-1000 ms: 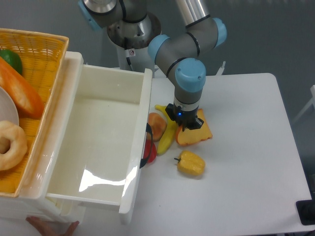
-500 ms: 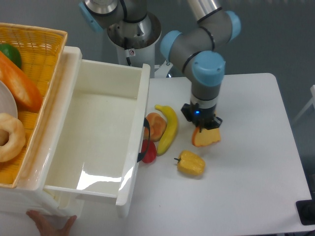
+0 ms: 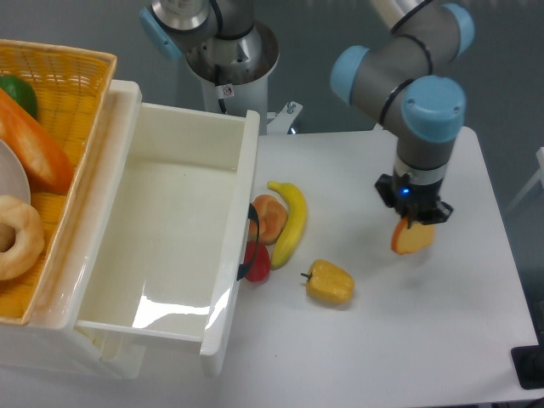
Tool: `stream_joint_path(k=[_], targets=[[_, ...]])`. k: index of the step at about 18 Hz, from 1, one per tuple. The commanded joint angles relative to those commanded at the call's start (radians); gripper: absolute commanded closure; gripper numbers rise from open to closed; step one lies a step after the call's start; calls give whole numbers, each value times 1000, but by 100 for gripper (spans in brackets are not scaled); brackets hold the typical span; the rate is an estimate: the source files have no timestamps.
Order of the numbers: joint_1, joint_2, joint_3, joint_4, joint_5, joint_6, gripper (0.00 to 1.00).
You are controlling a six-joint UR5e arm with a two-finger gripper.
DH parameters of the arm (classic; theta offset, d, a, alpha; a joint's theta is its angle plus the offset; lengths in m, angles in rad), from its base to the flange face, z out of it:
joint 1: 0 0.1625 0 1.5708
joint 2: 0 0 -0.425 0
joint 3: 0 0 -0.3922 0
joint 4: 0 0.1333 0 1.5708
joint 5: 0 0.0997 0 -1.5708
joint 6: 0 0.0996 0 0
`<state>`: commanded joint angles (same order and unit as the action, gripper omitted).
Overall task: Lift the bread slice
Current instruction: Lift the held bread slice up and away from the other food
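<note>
- The gripper point(image 3: 414, 216) is pointing straight down over the right part of the white worktop point(image 3: 425, 340); its fingers are closing on the top edge of the bread slice point(image 3: 412, 237), with only the slice's thickness between them.
- The bread slice is hanging edge-on below the fingers, tilted, and appearing clear of the worktop; a faint shadow is lying under it, so contact with the surface is judged unlikely, though the single view is not settling this.
- Taking the yellow bell pepper point(image 3: 330, 283) as the dial centre, the bread slice is sitting at about 2 o'clock, well apart from it; the banana point(image 3: 291, 223) is lying at about 11 o'clock, beside the open white drawer point(image 3: 170, 238).
- A small orange-brown item and a red item are resting against the drawer front, partly hidden; they are not being identified further.
- The wicker basket point(image 3: 76, 76) at far left is holding a long orange loaf point(image 3: 34, 149) and a ring-shaped pastry point(image 3: 17, 238).
- Step in hand, as a judgement: the grasp is made and the lift is under way; the pick-up is looking nearly complete.
- The next move is calling for a steady hold and a vertical raise, the slice being pinched at one edge only; a swing or slip is the risk to watch.
</note>
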<state>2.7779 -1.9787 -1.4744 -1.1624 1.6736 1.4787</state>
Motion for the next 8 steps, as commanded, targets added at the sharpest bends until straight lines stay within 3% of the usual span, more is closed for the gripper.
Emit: stream_joint_path(k=[2,8], targets=[[3,-11,49,-61,-8,9,100],[63,-14,121,-126,-73,90,100]])
